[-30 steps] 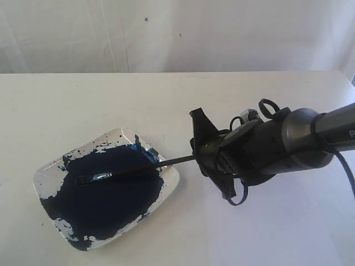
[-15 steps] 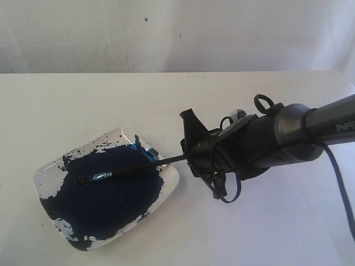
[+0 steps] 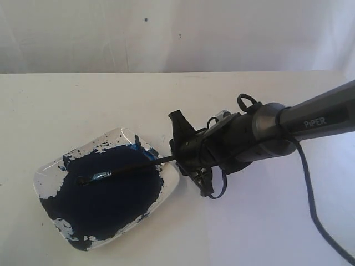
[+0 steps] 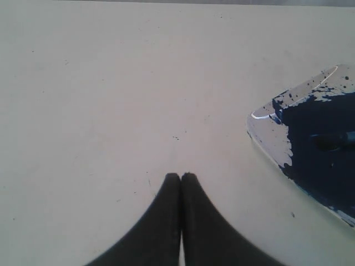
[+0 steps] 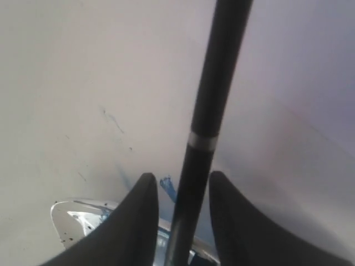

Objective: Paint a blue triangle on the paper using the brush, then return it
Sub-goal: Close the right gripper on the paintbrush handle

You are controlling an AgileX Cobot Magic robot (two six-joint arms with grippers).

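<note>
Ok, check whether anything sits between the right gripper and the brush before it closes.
Nothing visible does. The right gripper is open, with one finger on each side of the brush handle. The brush tip lies in the paint dish, away from the fingers.

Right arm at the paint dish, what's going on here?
The right gripper is at the handle end of the brush, with its fingers open on either side of the handle and not clamped. The brush lies with its tip in the blue pool of the paint dish and its handle over the rim. The left gripper is shut over bare table beside the dish. No triangle shows on the visible part of the paper.
</note>
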